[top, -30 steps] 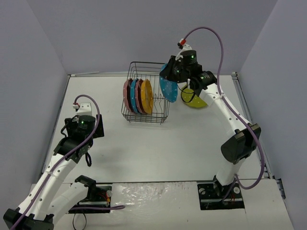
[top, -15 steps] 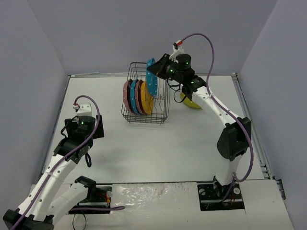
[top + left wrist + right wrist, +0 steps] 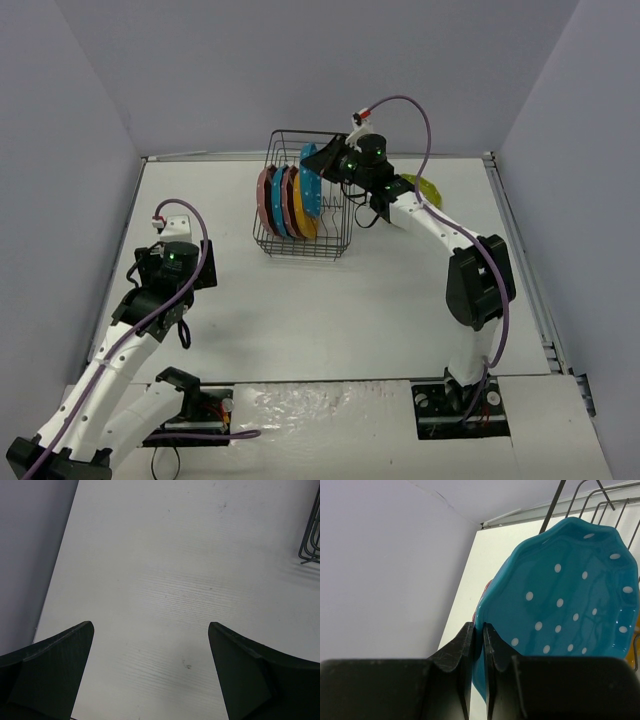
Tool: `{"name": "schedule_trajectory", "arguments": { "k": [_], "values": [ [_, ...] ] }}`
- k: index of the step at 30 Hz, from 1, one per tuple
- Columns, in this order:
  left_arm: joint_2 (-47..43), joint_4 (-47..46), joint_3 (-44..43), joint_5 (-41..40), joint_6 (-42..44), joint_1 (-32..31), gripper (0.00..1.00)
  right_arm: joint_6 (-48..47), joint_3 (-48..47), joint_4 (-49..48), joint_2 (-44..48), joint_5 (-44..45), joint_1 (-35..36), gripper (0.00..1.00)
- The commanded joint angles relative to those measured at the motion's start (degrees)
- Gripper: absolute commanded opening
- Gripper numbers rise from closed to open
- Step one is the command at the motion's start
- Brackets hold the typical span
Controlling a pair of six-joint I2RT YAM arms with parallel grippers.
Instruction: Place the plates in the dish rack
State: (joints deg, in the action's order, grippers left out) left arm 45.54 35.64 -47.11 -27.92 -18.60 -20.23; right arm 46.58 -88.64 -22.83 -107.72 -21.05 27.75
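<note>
Just beneath the right gripper [image 3: 326, 166], the dish rack [image 3: 340, 243] holds four plates [image 3: 283, 200] upright. Its fingers [image 3: 457, 647] clamp a fifth, the blue plate [image 3: 560, 610], now sunk beside the orange plate [image 3: 300, 218] rather than above the rim. The lime green plate [image 3: 422, 187] waits to the right of them, unloaded. The left gripper [image 3: 150, 626] gapes idle.
</note>
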Motion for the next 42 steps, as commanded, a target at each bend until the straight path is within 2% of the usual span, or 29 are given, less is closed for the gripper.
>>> {"name": "schedule_trajectory", "arguments": {
  "k": [1, 13, 21, 23, 27, 34, 37, 42],
  "values": [
    [-0.10, -3.01, -1.05, -0.66, 1.03, -0.25, 0.97, 1.74, 1.03, -19.32, 2.89, -0.80, -0.36, 0.00],
    [-0.03, -3.12, -1.05, -0.63, 1.10, -0.25, 0.97, 5.11, 11.34, -26.00, 4.51, -1.57, -2.71, 0.00],
    [-0.01, -3.20, -1.05, -0.55, 1.11, -0.25, 0.97, -3.28, 8.75, -14.24, 4.03, 0.36, -2.61, 0.00],
    [-0.01, -3.29, -0.96, -0.47, 1.16, -0.25, 0.97, -4.81, 8.26, -12.03, 3.66, 0.87, -2.52, 0.09],
    [-0.01, -3.38, -0.96, -0.38, 1.20, -0.25, 0.97, -7.89, 6.26, -7.18, 2.45, 1.43, -2.32, 0.39],
    [0.07, -3.38, -0.96, -0.38, 1.29, -0.25, 0.97, -11.74, 2.63, -1.01, 2.07, 3.27, -2.26, 0.51],
    [-0.01, -3.30, -0.96, -0.38, 1.21, -0.25, 0.97, -17.09, 0.25, 3.71, 3.98, 5.88, -2.56, 0.58],
    [-0.10, -3.38, -0.96, -0.12, 1.25, -0.25, 0.97, -26.86, -2.16, 17.22, 7.62, 14.74, -6.97, 0.73]
  ]
}}
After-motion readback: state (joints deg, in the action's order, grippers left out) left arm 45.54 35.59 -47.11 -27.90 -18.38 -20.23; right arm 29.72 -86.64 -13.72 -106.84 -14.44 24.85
